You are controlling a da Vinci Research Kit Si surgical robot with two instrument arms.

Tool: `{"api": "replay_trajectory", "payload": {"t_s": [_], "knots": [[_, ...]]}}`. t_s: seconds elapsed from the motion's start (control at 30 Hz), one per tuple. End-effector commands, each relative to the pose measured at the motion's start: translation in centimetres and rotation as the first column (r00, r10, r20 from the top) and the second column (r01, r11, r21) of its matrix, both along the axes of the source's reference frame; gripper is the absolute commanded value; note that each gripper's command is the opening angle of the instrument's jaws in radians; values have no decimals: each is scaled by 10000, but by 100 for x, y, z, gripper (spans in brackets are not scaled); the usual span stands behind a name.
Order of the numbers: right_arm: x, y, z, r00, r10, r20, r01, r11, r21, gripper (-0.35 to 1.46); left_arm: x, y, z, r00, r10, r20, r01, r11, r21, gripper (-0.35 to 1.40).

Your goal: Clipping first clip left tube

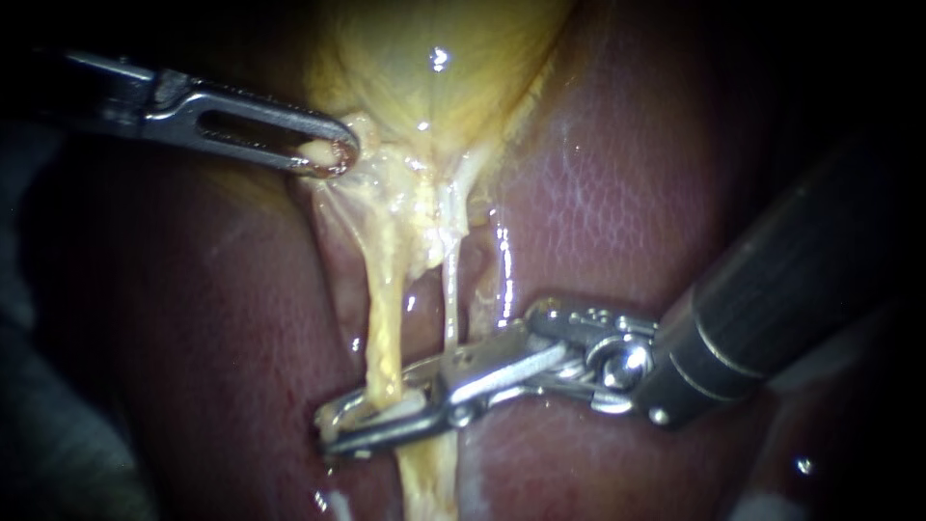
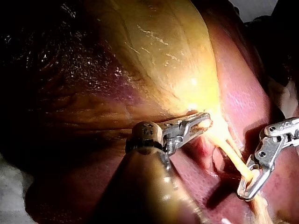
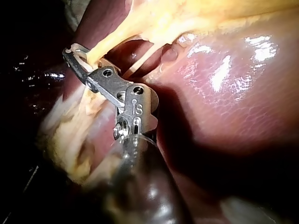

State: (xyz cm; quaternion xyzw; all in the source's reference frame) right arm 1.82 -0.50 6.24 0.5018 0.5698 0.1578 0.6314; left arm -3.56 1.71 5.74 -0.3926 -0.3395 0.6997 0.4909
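**Ana:** What is closest to us?

**Ben:** The right instrument [image 1: 338, 432]. Its dark shaft comes in from the right. Its two thin jaws reach across the left tube [image 1: 384, 328], one jaw on each side. They look still open around it, not yet pinching it.

**Ana:** Which way does that tube go?

**Ben:** It runs up and down in the endoscope view. The jaws lie crosswise over it, low on the tube, so tool and tube make a cross. A small white piece [image 1: 403, 409] sits between the jaws at the tube. I think it is the clip, but I can't be sure.

**Ana:** Is there another tube?

**Ben:** Yes, a thinner tube [image 1: 450, 309] just beside it, outside the jaws.

**Ana:** And farther back?

**Ben:** The left instrument [image 1: 333, 154], well apart from the clipping spot. Its jaws pinch the bottom edge of the yellow gallbladder [image 1: 434, 58], holding both tubes stretched. The red liver [image 1: 598, 193] lies behind it all.
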Motion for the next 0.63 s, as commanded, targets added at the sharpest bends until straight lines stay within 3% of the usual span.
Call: {"api": "replay_trajectory", "payload": {"t_s": [0.03, 0.63], "knots": [[0, 0, 0, 10000, -4, -2, 4, 10000, 0, -32, 0, 0, 0, 10000, 0, 2, 0, 10000, -1, -35], [0, -6, 0, 9998, -161, 138, 163, 9998, -104, -35, 0, 0, 0, 10000, 0, 1, 0, 10000, -1, -35]]}}
